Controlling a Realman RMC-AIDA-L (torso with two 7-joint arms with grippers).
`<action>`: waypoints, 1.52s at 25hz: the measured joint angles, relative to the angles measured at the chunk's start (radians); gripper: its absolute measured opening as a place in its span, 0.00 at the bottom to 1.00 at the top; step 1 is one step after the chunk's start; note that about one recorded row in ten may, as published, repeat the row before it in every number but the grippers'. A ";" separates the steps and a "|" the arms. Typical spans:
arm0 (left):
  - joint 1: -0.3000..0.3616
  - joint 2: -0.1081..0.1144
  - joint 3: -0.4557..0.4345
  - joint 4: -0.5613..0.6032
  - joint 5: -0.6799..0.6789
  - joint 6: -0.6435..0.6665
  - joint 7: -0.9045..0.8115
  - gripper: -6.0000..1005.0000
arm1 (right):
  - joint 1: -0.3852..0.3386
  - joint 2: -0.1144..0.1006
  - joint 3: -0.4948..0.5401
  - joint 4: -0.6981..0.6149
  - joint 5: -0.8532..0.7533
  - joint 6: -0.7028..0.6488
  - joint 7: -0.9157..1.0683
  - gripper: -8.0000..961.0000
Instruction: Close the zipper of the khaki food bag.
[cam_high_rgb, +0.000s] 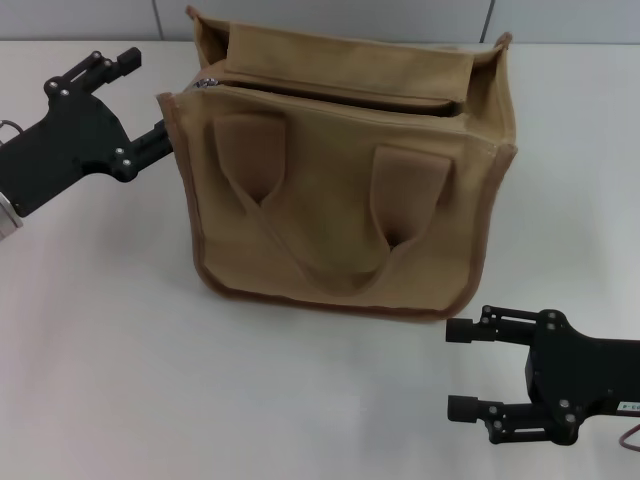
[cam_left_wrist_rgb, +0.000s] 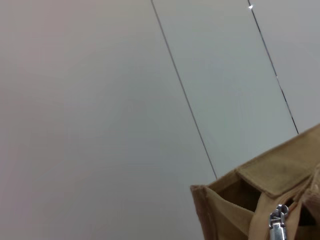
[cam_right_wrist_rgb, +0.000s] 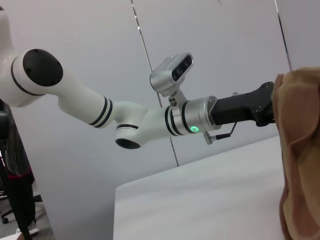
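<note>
Reaching in from my left side, my left gripper (cam_high_rgb: 150, 100) sits right at the upper left corner of the khaki food bag (cam_high_rgb: 345, 200), its fingers spread wide, one raised above the bag's top edge and the other pressed close against the bag's side piping. Just beyond those fingers, at that same corner, lies the small silver pull tab (cam_left_wrist_rgb: 276, 226) of the zipper (cam_high_rgb: 330, 92), hanging at the near end of the track; in my left wrist view it shows shiny against the tan tape, with the bag's mouth gaping dark behind it. The zipper line runs long across the bag's top, away from my left fingers toward my right side, and it looks open along most of that length. So the pull, I judge, must travel rightward along that axis. My left arm is plainly the nearer one. My right gripper (cam_high_rgb: 470, 370) hovers above the white table (cam_high_rgb: 120, 380), near the bag's lower right corner but apart from it, fingers parted and holding nothing.
</note>
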 joint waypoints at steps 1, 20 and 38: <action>0.000 0.000 0.000 -0.001 0.000 0.000 0.005 0.73 | 0.000 0.000 0.000 -0.001 0.000 0.000 0.000 0.81; 0.005 -0.003 0.003 -0.041 -0.067 0.045 0.146 0.16 | 0.000 0.000 0.016 -0.004 0.001 -0.015 0.000 0.80; 0.011 -0.004 -0.002 -0.045 -0.067 0.062 0.145 0.02 | 0.091 -0.021 0.241 -0.002 0.091 -0.311 0.255 0.80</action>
